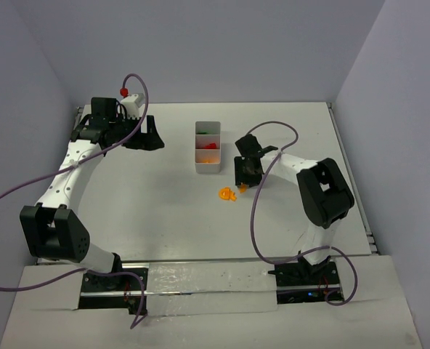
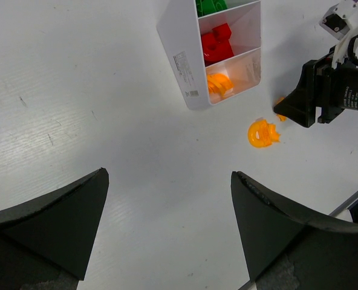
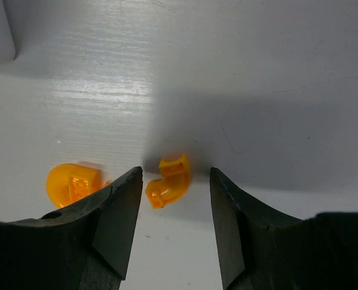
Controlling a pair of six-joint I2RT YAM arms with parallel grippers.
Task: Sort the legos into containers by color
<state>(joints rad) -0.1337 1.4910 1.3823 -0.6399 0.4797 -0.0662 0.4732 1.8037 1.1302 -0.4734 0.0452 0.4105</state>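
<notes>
Top: left hand (image 1: 146, 138) hung open over the far left of the counter (image 1: 128, 211), well apart from the tray (image 1: 208, 170). Right hand (image 1: 245, 178) sat low, near the tray's near end.

Left wrist: tray held green legos (image 2: 210, 6), red legos (image 2: 217, 43) and orange legos (image 2: 218, 84), one colour per compartment.

Right wrist: I saw the right hand's jaws open, straddling a curved orange piece (image 3: 169, 181) lying on the counter. Couldn't tell if a finger touched it. A second orange piece (image 3: 73, 183) lay just outside one finger.
</notes>
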